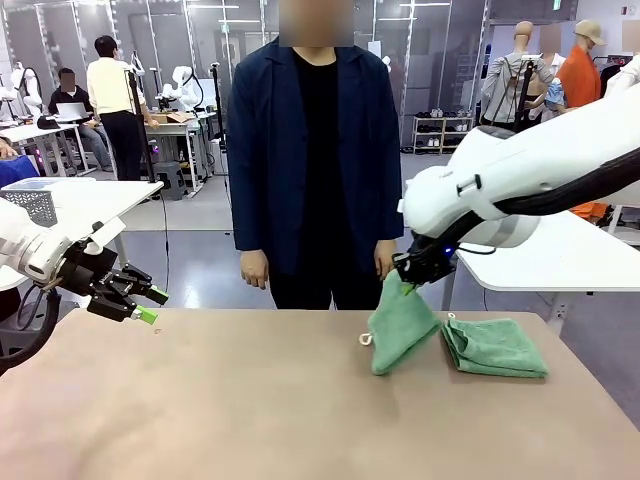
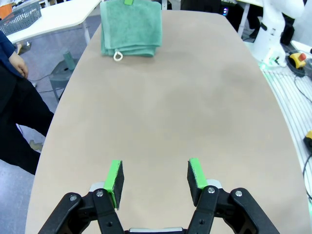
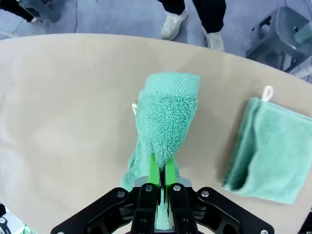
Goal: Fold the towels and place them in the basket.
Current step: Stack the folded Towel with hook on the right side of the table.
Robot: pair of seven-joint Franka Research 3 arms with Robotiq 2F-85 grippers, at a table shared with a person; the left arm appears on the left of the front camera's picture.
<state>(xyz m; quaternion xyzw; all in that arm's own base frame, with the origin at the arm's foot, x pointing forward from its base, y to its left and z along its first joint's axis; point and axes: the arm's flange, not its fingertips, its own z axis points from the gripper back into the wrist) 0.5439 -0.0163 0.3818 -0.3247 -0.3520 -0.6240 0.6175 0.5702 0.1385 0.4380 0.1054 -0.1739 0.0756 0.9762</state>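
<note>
A folded green towel (image 1: pixel 401 327) hangs from my right gripper (image 1: pixel 408 279), which is shut on its top corner, while the towel's lower edge hangs above the table. In the right wrist view the held towel (image 3: pixel 165 117) rises between the closed pads of the right gripper (image 3: pixel 161 176). A second folded green towel (image 1: pixel 495 347) lies flat to the right of it, also seen as the flat towel (image 3: pixel 265 148). My left gripper (image 1: pixel 147 306) hovers open over the table's left side, holding nothing; its open jaws (image 2: pixel 155 175) point across the table at the held towel (image 2: pixel 131 28). The basket is in view.
A person (image 1: pixel 315 150) in a dark jacket stands at the far edge, hands down. The brown table (image 1: pixel 250 400) is bare between the two arms. A pale mesh basket (image 1: pixel 32 202) sits on a white side table at the left. Another white table (image 1: pixel 560 250) stands at the right.
</note>
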